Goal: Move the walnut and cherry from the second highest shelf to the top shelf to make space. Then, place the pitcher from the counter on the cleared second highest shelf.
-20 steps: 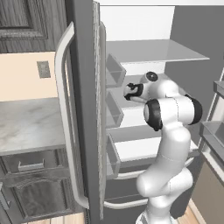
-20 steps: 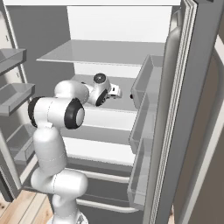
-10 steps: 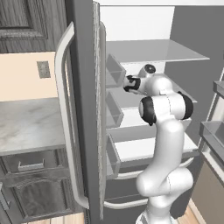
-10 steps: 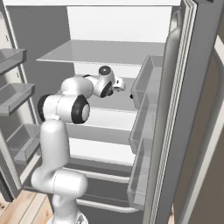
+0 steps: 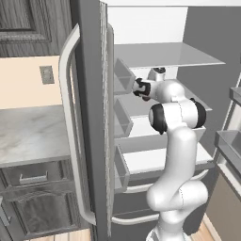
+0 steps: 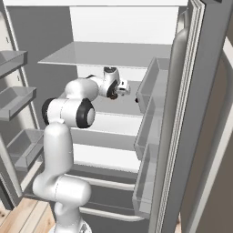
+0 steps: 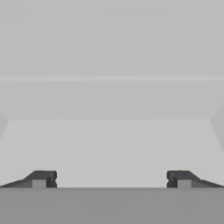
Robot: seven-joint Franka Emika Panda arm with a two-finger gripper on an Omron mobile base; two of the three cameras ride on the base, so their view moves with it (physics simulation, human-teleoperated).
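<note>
My gripper reaches into the open fridge, between the top shelf and the second highest shelf. In the hand view the gripper is open. Its fingertips stand wide apart with nothing between them, facing a bare pale shelf and the white back wall. A tiny dark speck sits on the second highest shelf beside the door bin; it may be the cherry, but it is too small to tell. A brown thing just under my hand is likely the walnut; the pitcher is out of view.
The left fridge door stands open, its bins close to my hand. The right door's bins hang near the gripper on the other side. The marbled counter lies left of the fridge. Lower shelves sit below my arm.
My arm has stretched deeper into the fridge and the hand has risen a little toward the underside of the top shelf. The fingers stay open.
</note>
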